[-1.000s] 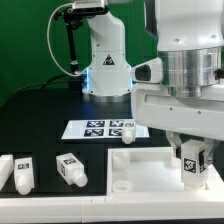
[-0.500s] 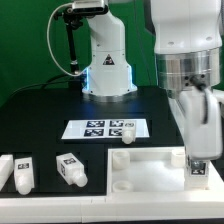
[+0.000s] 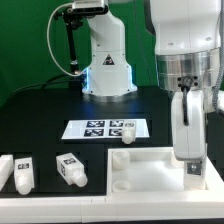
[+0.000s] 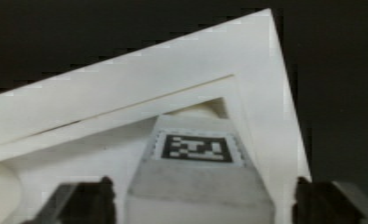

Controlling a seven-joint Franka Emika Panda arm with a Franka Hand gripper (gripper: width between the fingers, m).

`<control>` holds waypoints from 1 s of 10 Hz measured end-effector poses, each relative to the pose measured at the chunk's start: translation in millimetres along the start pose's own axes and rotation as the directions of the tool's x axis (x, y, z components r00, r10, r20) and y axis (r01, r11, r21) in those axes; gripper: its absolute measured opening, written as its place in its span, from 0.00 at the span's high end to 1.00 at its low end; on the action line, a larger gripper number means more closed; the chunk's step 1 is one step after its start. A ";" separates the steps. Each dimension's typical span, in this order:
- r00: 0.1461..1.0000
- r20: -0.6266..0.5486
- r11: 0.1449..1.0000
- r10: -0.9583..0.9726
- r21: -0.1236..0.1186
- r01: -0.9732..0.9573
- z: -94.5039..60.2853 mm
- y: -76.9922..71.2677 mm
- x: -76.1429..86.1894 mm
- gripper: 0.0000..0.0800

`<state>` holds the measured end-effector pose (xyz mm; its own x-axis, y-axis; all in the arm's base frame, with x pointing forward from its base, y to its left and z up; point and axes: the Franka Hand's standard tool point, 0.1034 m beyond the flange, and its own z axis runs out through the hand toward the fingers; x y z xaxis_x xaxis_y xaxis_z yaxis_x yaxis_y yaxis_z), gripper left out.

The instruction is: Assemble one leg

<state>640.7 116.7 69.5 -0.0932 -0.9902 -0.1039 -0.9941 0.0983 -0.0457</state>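
The leg [image 3: 192, 168], a stubby white post with a black-and-white tag, stands upright at the corner of the big white tray-like piece [image 3: 150, 160] on the exterior view's right. My gripper [image 3: 189, 152] hangs straight over it, fingers down on either side. In the wrist view the leg [image 4: 199, 160] sits between the two dark fingers [image 4: 83, 203], with a narrow pale gap on each side, so the jaws stand slightly open around it. The leg's lower end is hidden behind the tray wall.
Three more legs [image 3: 20, 171] [image 3: 70, 168] lie at the front on the exterior view's left. A fourth [image 3: 127, 134] lies by the marker board [image 3: 98, 128]. The robot base [image 3: 105, 60] stands behind.
The gripper has turned about its vertical axis, from broadside to edge-on, over the leg. Since half a second ago it has not shifted sideways.
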 end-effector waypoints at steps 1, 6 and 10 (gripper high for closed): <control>0.977 0.000 0.976 -0.215 0.012 0.215 -0.1 -1.3 -3.9 0.27; 0.776 -0.037 0.774 -0.630 0.048 0.631 4.1 0.1 -7.4 0.19; 0.478 -0.039 0.479 -0.878 -0.028 0.877 1.9 -3.6 -8.4 0.19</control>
<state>645.1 124.8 68.7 0.8258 -0.5633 0.0294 -0.5594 -0.8245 -0.0850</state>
